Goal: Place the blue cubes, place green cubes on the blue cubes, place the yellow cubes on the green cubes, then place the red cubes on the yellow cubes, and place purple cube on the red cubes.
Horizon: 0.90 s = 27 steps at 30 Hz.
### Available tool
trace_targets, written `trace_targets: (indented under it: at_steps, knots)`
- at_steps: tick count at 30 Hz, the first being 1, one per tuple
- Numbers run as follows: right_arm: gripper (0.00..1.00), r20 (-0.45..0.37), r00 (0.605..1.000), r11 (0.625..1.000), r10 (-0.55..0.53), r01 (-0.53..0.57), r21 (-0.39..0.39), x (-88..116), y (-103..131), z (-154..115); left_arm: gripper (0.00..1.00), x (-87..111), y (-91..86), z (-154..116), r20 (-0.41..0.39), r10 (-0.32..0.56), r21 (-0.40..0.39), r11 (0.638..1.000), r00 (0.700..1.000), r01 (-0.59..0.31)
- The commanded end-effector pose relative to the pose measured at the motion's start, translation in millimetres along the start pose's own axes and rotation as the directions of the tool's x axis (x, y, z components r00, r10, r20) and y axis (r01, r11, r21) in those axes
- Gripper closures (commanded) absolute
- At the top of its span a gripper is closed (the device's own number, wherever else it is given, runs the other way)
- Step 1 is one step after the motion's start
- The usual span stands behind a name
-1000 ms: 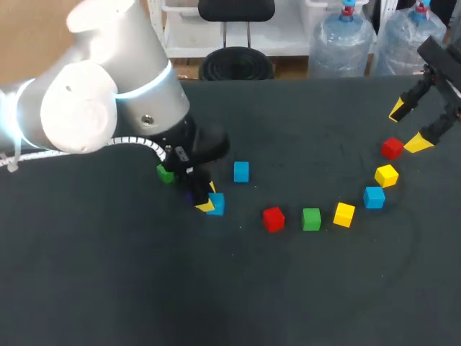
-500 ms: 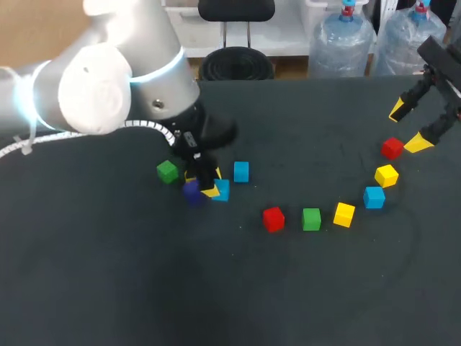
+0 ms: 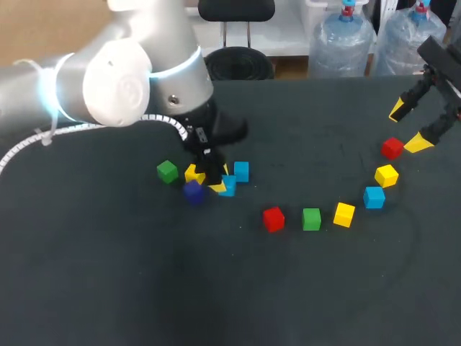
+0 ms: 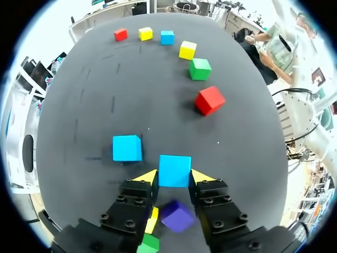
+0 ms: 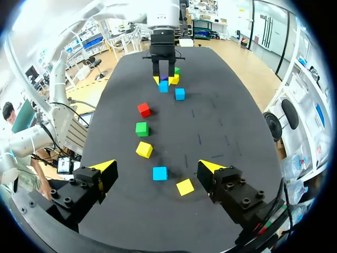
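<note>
Blue cube (image 4: 174, 171) (bright, flat-faced) snug between left gripper (image 4: 174, 178) tips

- The left gripper (image 4: 175, 177) is carrying a blue cube (image 4: 174, 170), pinched between its fingers, across the table toward a second blue cube (image 4: 127, 147).
- A purple cube (image 3: 192, 192) is emerging from under the arm.

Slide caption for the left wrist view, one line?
Left arm's fingers shut on a blue cube, a second blue cube beside it.
</note>
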State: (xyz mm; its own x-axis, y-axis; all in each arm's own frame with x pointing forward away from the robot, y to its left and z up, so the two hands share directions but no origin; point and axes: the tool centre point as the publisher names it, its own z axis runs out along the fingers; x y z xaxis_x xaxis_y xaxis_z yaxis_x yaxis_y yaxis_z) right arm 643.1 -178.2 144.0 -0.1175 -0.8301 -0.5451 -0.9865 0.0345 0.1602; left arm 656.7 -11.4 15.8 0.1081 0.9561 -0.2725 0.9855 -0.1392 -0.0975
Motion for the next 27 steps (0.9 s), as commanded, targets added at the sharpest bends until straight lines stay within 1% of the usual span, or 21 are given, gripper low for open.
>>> trace_targets:
  at_steps: [1,7,12,17,20,27]
  knots:
    - [0.00,0.001,1.000,1.000,-0.001,0.001,-0.002,0.0,-0.8,0.3,1.00,0.2,8.3,1.4,-0.004,-0.007,0.001,1.000,1.000,0.007]
    - [0.00,0.001,1.000,1.000,-0.001,0.001,-0.002,0.0,-0.8,0.3,1.00,5.7,12.8,1.4,-0.010,-0.019,-0.010,1.000,1.000,0.019]
    - [0.00,0.001,1.000,1.000,-0.001,0.001,-0.002,0.0,-0.8,0.3,1.00,11.0,12.0,1.9,-0.019,-0.030,-0.011,1.000,0.999,0.030]
    - [0.00,0.001,1.000,1.000,-0.001,0.001,-0.002,0.0,-0.8,0.3,1.00,17.9,13.6,3.5,-0.021,-0.066,-0.021,0.998,0.998,0.066]
    - [0.00,0.001,1.000,1.000,-0.001,0.001,-0.002,0.0,-0.8,0.3,1.00,20.5,15.6,2.8,-0.009,-0.097,-0.031,0.995,0.995,0.097]
    - [0.00,0.001,1.000,1.000,-0.001,0.001,-0.002,0.0,-0.8,0.3,1.00,22.1,18.5,2.2,0.003,-0.125,-0.046,0.991,0.992,0.125]
